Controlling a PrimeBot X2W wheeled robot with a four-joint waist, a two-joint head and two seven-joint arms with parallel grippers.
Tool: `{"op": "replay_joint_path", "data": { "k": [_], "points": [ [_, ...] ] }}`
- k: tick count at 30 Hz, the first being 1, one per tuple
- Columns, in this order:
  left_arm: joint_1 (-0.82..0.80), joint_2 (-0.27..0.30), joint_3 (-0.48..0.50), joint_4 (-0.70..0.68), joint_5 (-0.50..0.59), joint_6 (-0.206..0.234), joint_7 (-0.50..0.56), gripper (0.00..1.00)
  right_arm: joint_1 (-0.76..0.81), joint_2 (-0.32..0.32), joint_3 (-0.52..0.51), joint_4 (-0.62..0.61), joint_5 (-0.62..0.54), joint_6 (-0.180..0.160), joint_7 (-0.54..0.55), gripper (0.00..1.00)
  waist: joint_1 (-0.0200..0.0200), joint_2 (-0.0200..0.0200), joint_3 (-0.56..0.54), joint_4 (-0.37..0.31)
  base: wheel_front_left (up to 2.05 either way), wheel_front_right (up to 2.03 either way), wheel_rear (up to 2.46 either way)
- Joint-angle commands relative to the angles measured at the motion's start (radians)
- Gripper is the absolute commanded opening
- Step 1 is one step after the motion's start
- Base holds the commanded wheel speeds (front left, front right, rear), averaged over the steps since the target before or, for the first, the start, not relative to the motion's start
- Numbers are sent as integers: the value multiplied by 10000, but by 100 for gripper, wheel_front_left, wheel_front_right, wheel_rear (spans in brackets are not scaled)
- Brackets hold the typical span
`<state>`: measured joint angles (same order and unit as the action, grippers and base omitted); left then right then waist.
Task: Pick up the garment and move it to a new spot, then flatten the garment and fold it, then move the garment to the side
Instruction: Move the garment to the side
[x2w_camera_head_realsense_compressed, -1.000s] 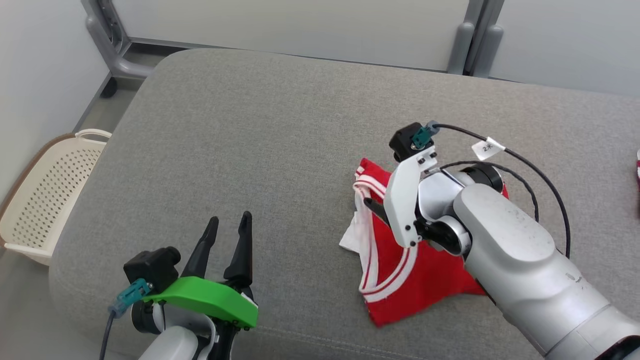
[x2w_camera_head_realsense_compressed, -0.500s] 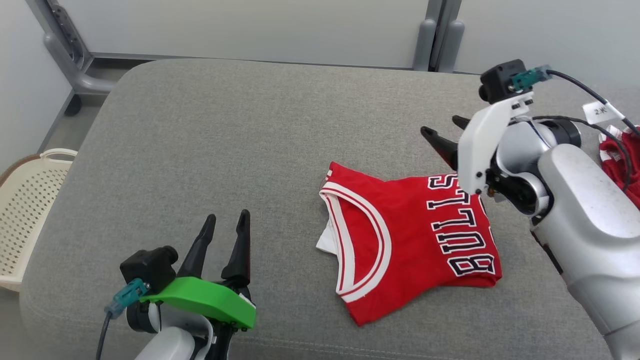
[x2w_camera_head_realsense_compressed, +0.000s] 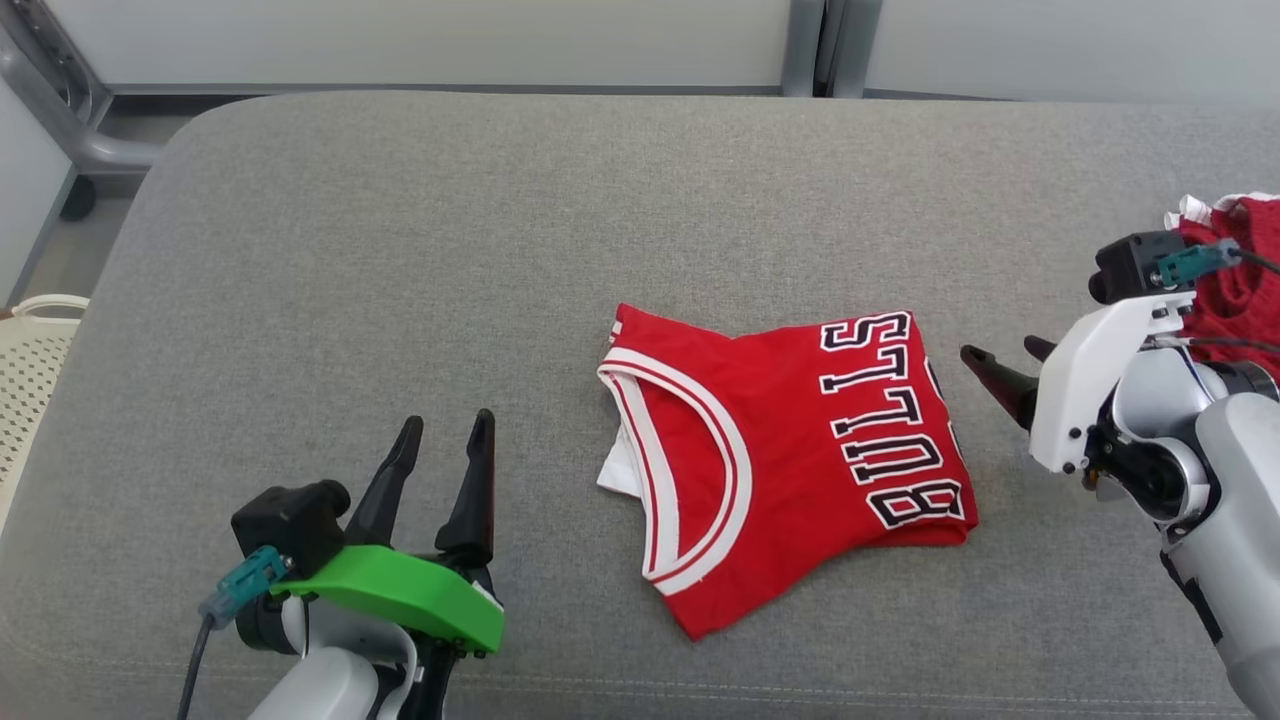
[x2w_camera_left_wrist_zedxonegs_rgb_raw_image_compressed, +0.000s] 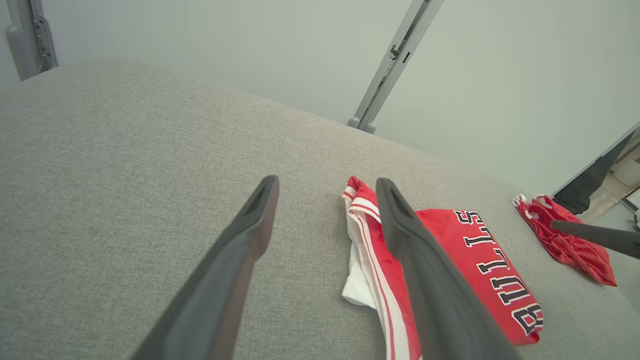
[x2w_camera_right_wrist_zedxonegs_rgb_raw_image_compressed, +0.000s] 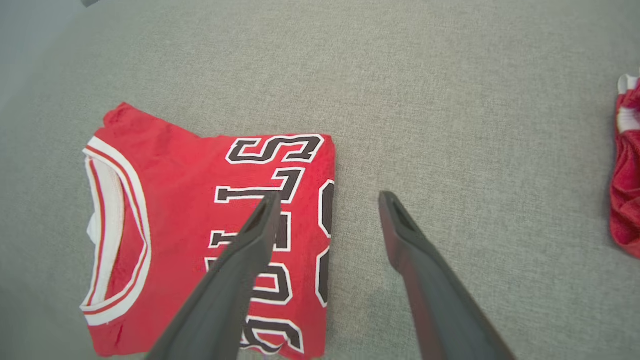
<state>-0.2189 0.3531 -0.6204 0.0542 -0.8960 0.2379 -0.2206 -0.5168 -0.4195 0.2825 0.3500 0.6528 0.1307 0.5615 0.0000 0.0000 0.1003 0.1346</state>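
Left tool (x2w_camera_head_realsense_compressed: 447, 420) and right tool (x2w_camera_head_realsense_compressed: 1000, 350) stand open and empty, the red Bulls jersey (x2w_camera_head_realsense_compressed: 790, 460) lies folded on the grey cushion (x2w_camera_head_realsense_compressed: 450, 250) between them, so probably only moving it aside remains.

The garment (x2w_camera_head_realsense_compressed: 790, 470) is lying on the cushion (x2w_camera_head_realsense_compressed: 400, 250) just right of centre, the left gripper (x2w_camera_head_realsense_compressed: 447, 422) sitting well apart to its near left, the right gripper (x2w_camera_head_realsense_compressed: 998, 350) hovering just beside its right edge, a second garment (x2w_camera_head_realsense_compressed: 1235, 280) lying farther right, a basket (x2w_camera_head_realsense_compressed: 30, 350) standing beyond the cushion's left end.
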Motion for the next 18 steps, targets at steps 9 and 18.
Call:
{"op": "replay_joint_path", "data": {
  "k": [9,18],
  "points": [
    [-511,-4,-109,-264,192,81,156,100,400,127,-259,589,503,-2,-4,100,0,0,760,300,0,0,0],
    [-657,-89,-80,-179,208,36,79,100,22,173,-248,1310,967,-1,-47,100,0,0,1123,846,0,0,0]
  ]
}}
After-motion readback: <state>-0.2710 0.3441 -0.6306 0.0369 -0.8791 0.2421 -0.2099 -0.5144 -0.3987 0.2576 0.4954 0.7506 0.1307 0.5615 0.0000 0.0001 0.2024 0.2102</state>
